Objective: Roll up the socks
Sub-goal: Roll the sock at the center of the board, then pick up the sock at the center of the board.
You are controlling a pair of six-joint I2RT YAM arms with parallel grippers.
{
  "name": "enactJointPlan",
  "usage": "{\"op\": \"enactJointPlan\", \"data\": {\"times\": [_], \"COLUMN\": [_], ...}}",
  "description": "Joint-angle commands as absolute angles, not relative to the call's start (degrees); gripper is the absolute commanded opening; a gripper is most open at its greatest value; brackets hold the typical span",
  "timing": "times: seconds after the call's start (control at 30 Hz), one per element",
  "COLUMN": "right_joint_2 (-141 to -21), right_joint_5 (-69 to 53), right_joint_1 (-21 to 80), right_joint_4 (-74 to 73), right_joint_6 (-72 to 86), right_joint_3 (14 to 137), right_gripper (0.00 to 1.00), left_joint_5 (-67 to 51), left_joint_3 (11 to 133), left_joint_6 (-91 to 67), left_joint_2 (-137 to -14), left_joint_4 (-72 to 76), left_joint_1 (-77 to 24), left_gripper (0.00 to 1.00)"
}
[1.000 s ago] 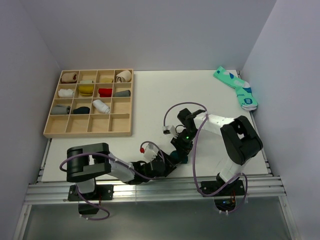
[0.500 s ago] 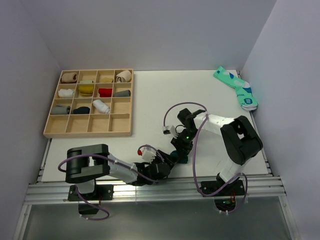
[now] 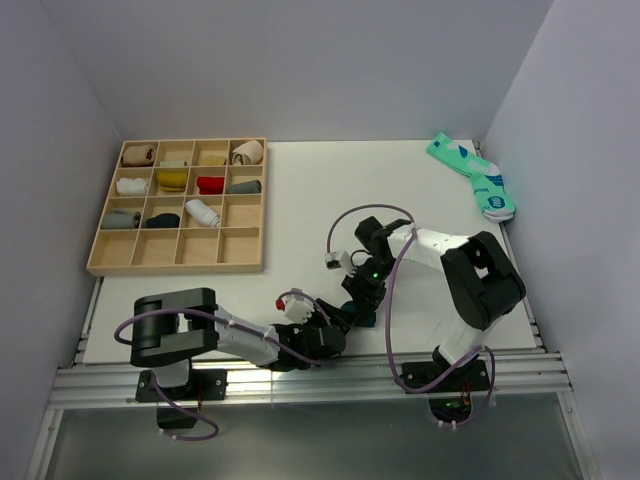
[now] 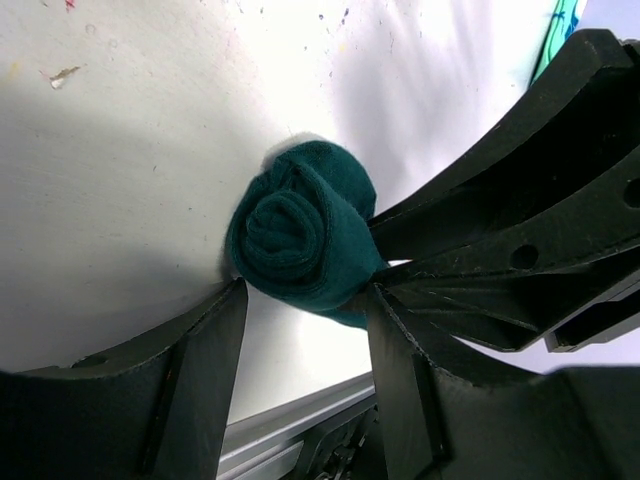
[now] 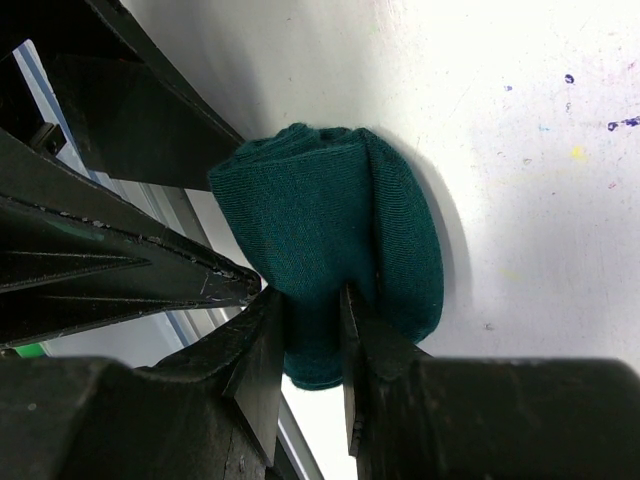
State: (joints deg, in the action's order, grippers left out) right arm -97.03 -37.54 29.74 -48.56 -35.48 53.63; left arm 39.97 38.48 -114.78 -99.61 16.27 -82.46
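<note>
Both arms are meeting low at the near edge of the table (image 3: 300, 200), just right of its middle, and the socks (image 3: 364, 317) are lying there between them as one tight dark green roll. The left arm is reaching in along the near edge from the left, while the right arm is bending down onto the roll from the far side.

From the left wrist, the left gripper (image 4: 305, 290) is standing about half open around the near end of the socks (image 4: 305, 235). One fingertip (image 4: 232, 300) is touching the roll's left edge and the other is pressing against its right edge. The spiral end of the roll is facing this camera, and the roll is resting on the white table (image 4: 120, 150). The right gripper's dark fingers are crowding in from the right and touching the roll's side.

From the right wrist, the right gripper (image 5: 308, 293) is nearly closed, with only a narrow gap, and it is pinching a fold of the green fabric between its tips. The rest of the socks (image 5: 330, 230) is bulging out beyond its fingertips (image 5: 268, 330), flat on the table. The left gripper's fingers are wedging in from the left against the roll.

Well apart from all this, a wooden compartment tray (image 3: 178, 266) is sitting at the far left with other rolled socks in it. A mint-green pair (image 3: 475, 178) is lying at the far right corner.
</note>
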Motion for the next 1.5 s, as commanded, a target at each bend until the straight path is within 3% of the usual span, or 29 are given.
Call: {"op": "enactJointPlan", "data": {"times": [0.0, 0.7, 1.2, 1.47], "right_joint_2": [-99.4, -99.7, -103.2, -105.0], "right_joint_5": [-28.6, -31.5, -31.6, -34.5], "right_joint_1": [30.1, 30.8, 32.0, 32.9], "right_joint_4": [-41.3, -42.0, -31.0, -32.1], "right_joint_6": [-39.6, -36.6, -21.0, -18.4], "right_joint_3": [51.3, 55.0, 58.8, 62.8], "right_gripper": [0.1, 0.09, 0.05, 0.05], "left_joint_5": [42.0, 42.6, 42.6, 42.8], "left_joint_3": [36.1, 33.6, 27.3, 25.8], "left_joint_6": [-137.5, -139.7, -139.1, -139.0], "left_joint_2": [-100.9, -98.6, -93.5, -92.4], "left_joint_4": [7.0, 5.3, 5.5, 7.6], "left_joint_1": [-82.2, -80.9, -79.2, -76.9], "left_gripper": [0.57, 0.58, 0.6, 0.6]}}
